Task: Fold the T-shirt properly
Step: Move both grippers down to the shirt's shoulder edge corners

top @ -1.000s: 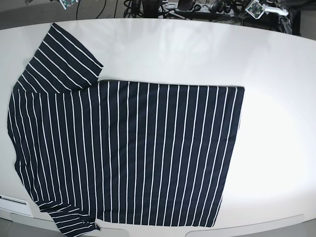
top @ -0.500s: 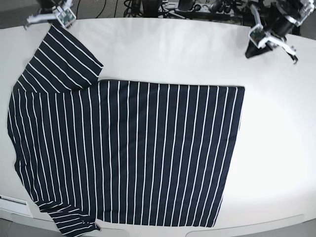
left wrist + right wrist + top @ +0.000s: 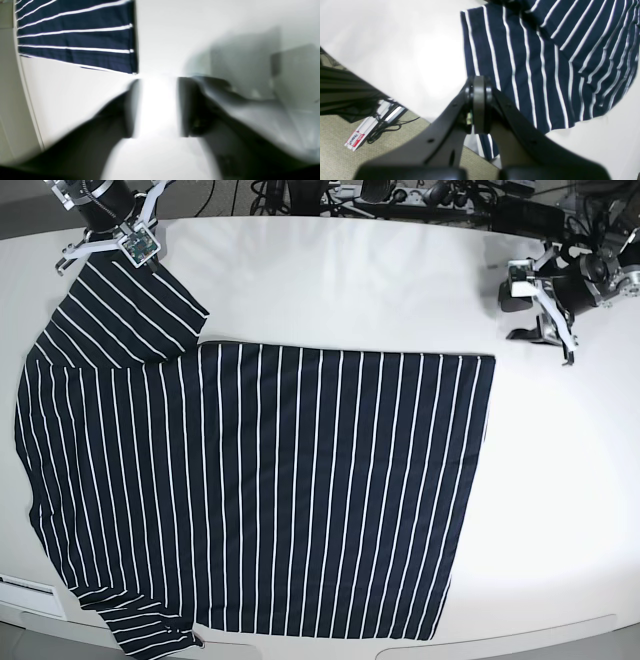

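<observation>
Base view: the T-shirt (image 3: pixel 260 480) is spread flat on the tabletop (image 3: pixel 560 480). Soft, limp cloth is judged best pinched at corners. Left fingers (image 3: pixel 157 107) are parted; right fingers (image 3: pixel 480 100) are closed, empty.

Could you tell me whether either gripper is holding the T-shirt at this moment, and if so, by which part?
Nothing is held. The left gripper is open above bare table, and the right gripper is shut empty over the T-shirt sleeve.

Two arms, black grippers, white brackets.
Right gripper (image 3: pixel 480 105): matte black fingers, small holes; left gripper (image 3: pixel 540 310): black, white-framed.
</observation>
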Tool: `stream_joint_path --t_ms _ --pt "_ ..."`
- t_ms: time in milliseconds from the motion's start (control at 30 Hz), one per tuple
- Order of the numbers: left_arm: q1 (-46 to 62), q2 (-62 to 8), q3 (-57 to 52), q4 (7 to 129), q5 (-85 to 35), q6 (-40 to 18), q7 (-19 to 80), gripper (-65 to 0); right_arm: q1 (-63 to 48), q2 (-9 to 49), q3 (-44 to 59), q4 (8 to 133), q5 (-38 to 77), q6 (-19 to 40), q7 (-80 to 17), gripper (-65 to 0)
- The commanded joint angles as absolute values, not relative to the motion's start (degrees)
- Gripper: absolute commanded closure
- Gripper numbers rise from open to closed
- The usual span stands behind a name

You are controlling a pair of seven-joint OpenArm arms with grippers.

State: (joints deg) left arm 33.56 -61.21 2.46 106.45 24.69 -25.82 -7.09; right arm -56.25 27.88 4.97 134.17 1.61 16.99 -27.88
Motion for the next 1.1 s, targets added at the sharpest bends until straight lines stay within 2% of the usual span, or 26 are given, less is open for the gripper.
stream_joint_path --t_ms 0,200,400,567,833,1067 --pt "32.08 -63.07 3.51 106.59 24.43 -24.91 -8.10 -34.9 -56.69 28.40 5.26 135.00 1.69 16.47 -27.40 0.0" --pt "23.99 -65.80 14.17 103.92 25.02 -24.40 -7.73 -34.7 -56.69 28.38 5.23 135.00 1.78 16.49 -27.62 0.0" --pt "12.56 -65.63 27.14 99.74 26.83 -21.58 -7.68 -34.7 -56.69 28.27 5.23 135.00 4.38 16.51 -27.64 0.0" --pt "5.65 -65.54 35.42 98.80 27.64 -21.43 -7.44 -34.7 -56.69 28.27 5.23 135.00 7.29 16.56 -27.66 0.0" --pt "-0.27 -62.54 41.19 95.37 27.64 -21.43 -7.38 -34.7 -56.69 28.27 5.23 135.00 7.27 16.58 -29.21 0.0" --pt "-3.88 -58.65 45.30 91.05 27.66 -21.63 -7.75 -34.7 -56.69 28.27 5.23 135.00 7.27 19.05 -29.17 0.0"
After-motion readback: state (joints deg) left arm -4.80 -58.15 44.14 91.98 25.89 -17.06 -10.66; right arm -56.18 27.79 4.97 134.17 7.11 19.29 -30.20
